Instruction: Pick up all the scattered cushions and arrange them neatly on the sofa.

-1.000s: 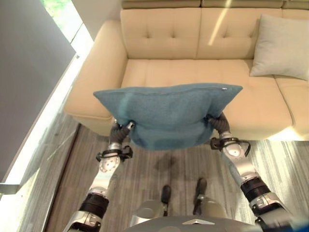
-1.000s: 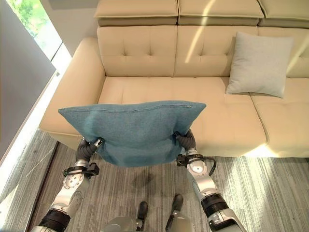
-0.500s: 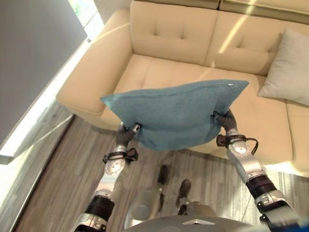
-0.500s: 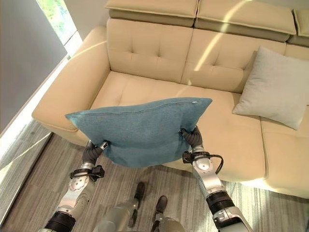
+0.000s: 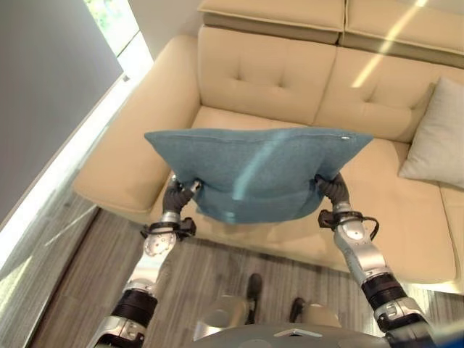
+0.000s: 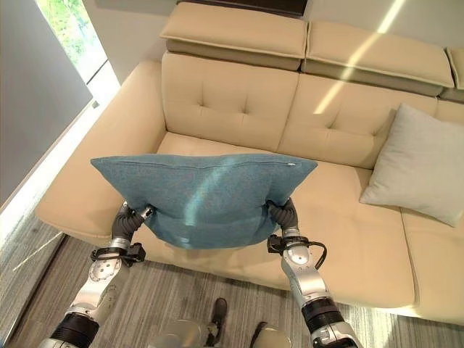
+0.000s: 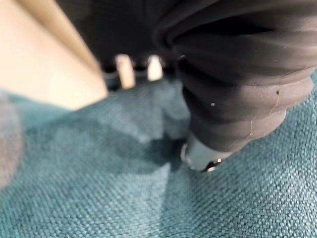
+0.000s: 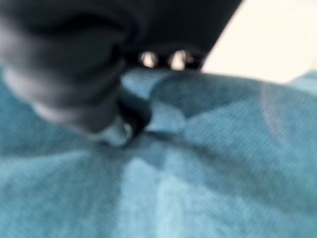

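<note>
The blue cushion (image 6: 203, 197) hangs in the air in front of the sofa (image 6: 232, 109), held between both hands above the front edge of the seat at the sofa's left end. Its long axis runs side to side, parallel to the sofa's front edge, and one broad face looks towards the camera. The seamed top edge is nearly level and its two upper corners flare outwards, while the lower part narrows where the hands gather it.

The left hand (image 5: 178, 197) grips the cushion's lower left part and the right hand (image 5: 331, 190) its lower right part. From the head views only the dark ribbed covers of the wrists and the silver tip of the left thumb show — the fingers go in behind the fabric. In the left wrist view the thumb tip (image 7: 200, 157) presses into the blue weave, which dimples around it, with silver fingers (image 7: 125, 70) showing beyond a fold, so the hand is pinching the cloth. The right wrist view is blurred, yet it shows the same: a thumb dug into the puckered fabric and pale fingers (image 8: 148, 59) past the fold.

A grey cushion (image 6: 420, 165) leans upright against the backrest towards the sofa's right end, well apart from the blue one; the left eye view cuts it off at the side. The sofa's front edge shows below the cushion between the two wrists.
</note>
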Robot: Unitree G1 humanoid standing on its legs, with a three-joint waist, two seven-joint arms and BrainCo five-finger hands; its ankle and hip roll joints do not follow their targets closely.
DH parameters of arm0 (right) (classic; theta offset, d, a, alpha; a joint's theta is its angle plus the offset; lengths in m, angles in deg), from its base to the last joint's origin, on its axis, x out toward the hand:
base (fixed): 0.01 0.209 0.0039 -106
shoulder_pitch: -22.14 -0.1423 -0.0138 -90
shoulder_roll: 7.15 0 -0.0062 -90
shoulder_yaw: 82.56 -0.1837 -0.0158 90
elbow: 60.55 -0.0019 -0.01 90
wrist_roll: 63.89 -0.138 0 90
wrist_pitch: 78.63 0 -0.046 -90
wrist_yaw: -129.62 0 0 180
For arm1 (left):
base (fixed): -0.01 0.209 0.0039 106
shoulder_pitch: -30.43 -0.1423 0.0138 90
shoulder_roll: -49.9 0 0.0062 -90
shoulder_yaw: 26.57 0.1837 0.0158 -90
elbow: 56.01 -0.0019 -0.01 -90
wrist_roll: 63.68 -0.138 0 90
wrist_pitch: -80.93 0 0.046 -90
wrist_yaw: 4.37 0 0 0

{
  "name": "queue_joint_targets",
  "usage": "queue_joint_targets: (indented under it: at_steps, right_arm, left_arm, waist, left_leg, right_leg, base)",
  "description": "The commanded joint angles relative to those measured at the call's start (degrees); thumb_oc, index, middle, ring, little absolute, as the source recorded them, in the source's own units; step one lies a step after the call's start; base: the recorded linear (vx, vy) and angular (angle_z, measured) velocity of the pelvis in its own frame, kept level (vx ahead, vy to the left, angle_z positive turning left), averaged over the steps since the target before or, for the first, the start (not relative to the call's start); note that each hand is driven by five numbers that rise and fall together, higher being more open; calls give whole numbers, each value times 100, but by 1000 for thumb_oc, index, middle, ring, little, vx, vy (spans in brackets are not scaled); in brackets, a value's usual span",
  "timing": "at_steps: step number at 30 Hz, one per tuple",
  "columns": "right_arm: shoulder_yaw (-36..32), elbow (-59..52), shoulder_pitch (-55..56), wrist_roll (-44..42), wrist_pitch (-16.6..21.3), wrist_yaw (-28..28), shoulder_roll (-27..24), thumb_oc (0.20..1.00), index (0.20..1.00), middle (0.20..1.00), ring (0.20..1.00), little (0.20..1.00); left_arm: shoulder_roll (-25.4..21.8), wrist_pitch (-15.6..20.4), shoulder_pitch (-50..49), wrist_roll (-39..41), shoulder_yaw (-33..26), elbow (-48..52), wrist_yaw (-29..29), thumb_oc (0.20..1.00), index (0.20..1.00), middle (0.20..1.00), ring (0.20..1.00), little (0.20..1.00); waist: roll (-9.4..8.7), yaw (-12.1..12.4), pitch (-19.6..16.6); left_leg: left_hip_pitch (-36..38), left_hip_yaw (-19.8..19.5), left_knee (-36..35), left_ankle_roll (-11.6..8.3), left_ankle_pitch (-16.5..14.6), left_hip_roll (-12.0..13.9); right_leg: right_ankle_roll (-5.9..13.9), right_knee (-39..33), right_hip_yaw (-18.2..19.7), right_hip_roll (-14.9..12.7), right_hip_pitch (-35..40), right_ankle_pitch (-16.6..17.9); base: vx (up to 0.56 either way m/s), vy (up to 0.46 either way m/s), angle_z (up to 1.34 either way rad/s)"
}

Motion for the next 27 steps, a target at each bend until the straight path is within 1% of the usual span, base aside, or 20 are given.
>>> queue_joint_targets:
  at_steps: [1,2,3,4,5,6,7,8,9,11,13,14,16,17,18,19,20,22,26,27]
  right_arm:
    - [-67,-372,-440,4,518,-59,22,200,200,200,200,200]
    - [-123,-367,-406,10,516,-36,-30,200,200,200,200,200]
    - [-127,-350,-413,15,502,-46,-37,200,200,200,200,200]
    - [-232,-386,-284,40,514,-7,-118,200,200,200,200,200]
    - [-232,-386,-282,39,514,-8,-119,200,200,200,200,200]
    - [-262,-432,-256,17,564,37,-192,200,200,200,200,200]
    - [-285,-434,-245,-16,578,50,-223,200,200,200,200,200]
    - [-285,-432,-246,-18,580,49,-225,200,200,200,200,200]
    - [-315,-444,-247,-81,630,78,-308,200,200,200,200,200]
    - [-321,-436,-249,-118,619,82,-372,200,200,200,200,200]
    - [-310,-410,-303,-137,620,73,-409,200,200,200,200,200]
    - [-295,-378,-360,-155,622,80,-394,200,200,200,200,200]
    - [-311,-315,-450,-176,627,105,-374,200,200,200,200,200]
    - [-275,-292,-453,-140,614,95,-355,200,200,200,200,200]
    - [-297,-340,-365,-32,581,89,-331,200,200,200,200,200]
    - [-294,-344,-327,3,561,90,-317,200,200,200,200,200]
    - [-322,-429,-213,146,512,63,-289,200,200,200,200,200]
    - [-317,-482,-164,193,492,48,-262,200,200,200,200,200]
    - [-299,-568,-171,347,460,116,-221,200,200,200,200,200]
    - [-216,-620,-360,423,426,183,-240,200,200,200,200,200]
  left_arm:
    - [12,411,233,-204,103,516,-153,200,200,200,200,200]
    - [19,452,325,-233,187,430,-131,200,200,200,200,200]
    - [30,451,316,-258,203,441,-141,200,200,200,200,200]
    - [88,454,317,-273,248,429,-153,200,200,200,200,200]
    - [89,454,315,-274,248,430,-153,200,200,200,200,200]
    - [128,457,339,-244,298,432,-164,200,200,200,200,200]
    - [154,461,343,-219,313,440,-173,200,200,200,200,200]
    - [156,460,343,-218,313,442,-173,200,200,200,200,200]
    - [162,486,337,-196,317,479,-195,200,200,200,200,200]
    - [188,523,306,-133,286,512,-205,200,200,200,200,200]
    - [220,513,273,-131,242,522,-191,200,200,200,200,200]
    - [208,495,273,-171,217,499,-189,200,200,200,200,200]
    - [183,510,308,-200,175,510,-184,200,200,200,200,200]
    - [182,513,269,-193,161,510,-171,200,200,200,200,200]
    - [202,505,154,-221,134,516,-180,200,200,200,200,200]
    - [189,493,100,-223,128,531,-191,200,200,200,200,200]
    - [113,460,-59,-269,70,588,-242,200,200,200,200,200]
    - [51,438,-161,-279,25,655,-275,200,200,200,200,200]
    - [-39,416,-186,-323,-21,718,-237,200,200,200,200,200]
    - [-77,428,-22,-342,-11,739,-114,200,200,200,200,200]
  waist:
    - [-268,-62,-325]
    - [-302,-172,-325]
    - [-347,-167,-331]
    - [-388,-215,-427]
    - [-382,-227,-426]
    - [-378,-225,-441]
    - [-367,-244,-425]
    - [-361,-267,-429]
    - [-355,-247,-394]
    - [-338,-218,-391]
    - [-310,-189,-393]
    - [-327,-110,-363]
    - [-302,-32,-290]
    - [-263,-25,-318]
    - [-169,-53,-402]
    - [-150,-55,-418]
    - [-147,-74,-464]
    - [-158,-54,-479]
    - [-165,-68,-506]
    - [-149,-103,-480]
  left_leg:
    - [-25,-205,100,-374,-526,406]
    - [97,-246,0,-415,-545,407]
    - [130,-266,-27,-440,-561,394]
    - [297,-448,-250,-556,-556,464]
    - [303,-461,-258,-559,-553,468]
    - [274,-713,-308,-716,-524,563]
    - [198,-838,-252,-801,-512,607]
    - [185,-863,-240,-805,-517,608]
    - [12,-1026,-98,-952,-480,712]
    - [-130,-1009,-61,-1035,-364,834]
    - [-431,-853,-134,-1036,-136,850]
    - [-750,-653,-259,-1017,-41,698]
    - [-993,-564,-352,-1002,-61,537]
    - [-946,-590,-422,-997,-28,594]
    - [-839,-538,-465,-1037,110,686]
    - [-772,-538,-454,-1021,164,695]
    - [-540,-447,-420,-971,139,703]
    - [-379,-362,-394,-913,57,710]
    - [-228,-150,-268,-824,-123,743]
    - [-272,-32,-218,-820,-157,789]
  right_leg:
    - [57,-1279,148,216,174,1193]
    - [125,-1591,236,284,166,1290]
    - [147,-1685,243,282,225,1369]
    - [134,-1722,224,339,338,1353]
    - [133,-1723,210,341,347,1350]
    - [91,-1730,77,341,403,1295]
    - [76,-1729,7,345,432,1241]
    - [74,-1729,-19,345,436,1235]
    - [28,-1738,-175,358,528,1153]
    - [12,-1773,-312,352,676,1050]
    - [13,-1774,-350,369,782,931]
    - [20,-1774,-211,395,860,848]
    - [19,-1774,-25,437,908,768]
    - [8,-1774,38,466,919,761]
    - [28,-1774,49,467,984,745]
    - [19,-1774,98,466,1004,764]
    - [41,-1774,178,369,1083,815]
    - [79,-1774,231,293,1128,855]
    - [132,-1774,385,193,1140,903]
    - [161,-1774,459,164,1006,958]
  base:
    - [264,-33,21]
    - [253,-57,17]
    - [502,-141,53]
    - [333,-115,71]
    - [360,-166,94]
    - [136,-115,83]
    - [135,-116,78]
    - [97,-129,87]
    - [96,-111,86]
    - [92,-54,82]
    - [72,45,47]
    - [77,60,-18]
    - [58,81,-9]
    - [123,177,-12]
    - [142,193,-30]
    - [224,288,-18]
    - [176,218,-35]
    - [135,154,-47]
    - [58,75,-40]
    - [-28,63,-78]
